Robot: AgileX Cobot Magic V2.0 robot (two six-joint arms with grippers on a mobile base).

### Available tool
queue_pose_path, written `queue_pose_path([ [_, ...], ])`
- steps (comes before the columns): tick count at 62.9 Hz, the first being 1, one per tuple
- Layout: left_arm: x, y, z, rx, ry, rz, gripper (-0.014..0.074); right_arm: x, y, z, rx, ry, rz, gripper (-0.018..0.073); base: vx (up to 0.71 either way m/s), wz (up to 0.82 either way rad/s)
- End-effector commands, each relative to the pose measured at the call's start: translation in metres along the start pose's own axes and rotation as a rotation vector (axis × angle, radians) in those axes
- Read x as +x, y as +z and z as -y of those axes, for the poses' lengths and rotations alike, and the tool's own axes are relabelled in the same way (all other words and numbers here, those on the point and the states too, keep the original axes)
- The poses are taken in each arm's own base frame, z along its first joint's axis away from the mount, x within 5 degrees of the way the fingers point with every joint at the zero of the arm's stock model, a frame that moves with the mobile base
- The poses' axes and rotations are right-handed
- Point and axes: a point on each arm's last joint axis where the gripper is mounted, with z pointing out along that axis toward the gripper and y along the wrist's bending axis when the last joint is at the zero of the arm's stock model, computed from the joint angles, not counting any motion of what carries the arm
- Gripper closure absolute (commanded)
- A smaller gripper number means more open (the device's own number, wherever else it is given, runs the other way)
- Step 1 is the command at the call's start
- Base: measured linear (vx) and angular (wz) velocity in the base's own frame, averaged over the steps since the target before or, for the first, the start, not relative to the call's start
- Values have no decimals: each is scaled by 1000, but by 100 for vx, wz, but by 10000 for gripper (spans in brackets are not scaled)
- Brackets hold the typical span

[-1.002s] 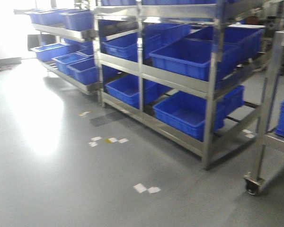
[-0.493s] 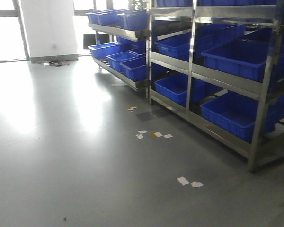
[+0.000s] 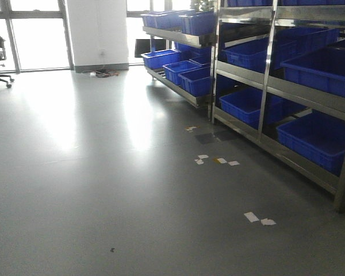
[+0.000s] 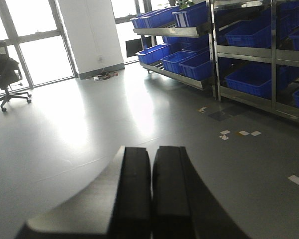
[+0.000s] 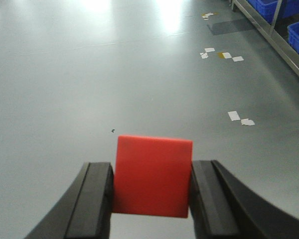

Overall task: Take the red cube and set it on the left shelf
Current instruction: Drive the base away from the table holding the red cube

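Right gripper (image 5: 152, 199) pinches the red cube (image 5: 153, 175) flat between both pads, held low over bare floor (image 5: 65, 74) well apart from the steel rack (image 3: 268, 69) of blue bins (image 3: 247, 106). The pick looks done, and the grip is only there to carry it. Left gripper (image 4: 151, 184) has its fingers pressed together on nothing, likely tucked out of the way. White paper scraps (image 3: 251, 217) lie near the rack's foot, and placing on the left shelf is not yet done.
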Motion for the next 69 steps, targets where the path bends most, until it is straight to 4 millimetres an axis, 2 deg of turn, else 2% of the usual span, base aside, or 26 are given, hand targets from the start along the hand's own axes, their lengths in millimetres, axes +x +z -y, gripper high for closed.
queue_pose_path([
  [1,0,1,0,-10,-8,55,495,-16,-5,-1,-2,-8,116,530,0,0],
  [39,0,1,0,-10,-8,55,495,-16,-5,-1,-2,-8,116,530,12,14],
  [69,0,1,0,-10,-8,55,495,-16,-5,-1,-2,-8,116,530,31,1],
])
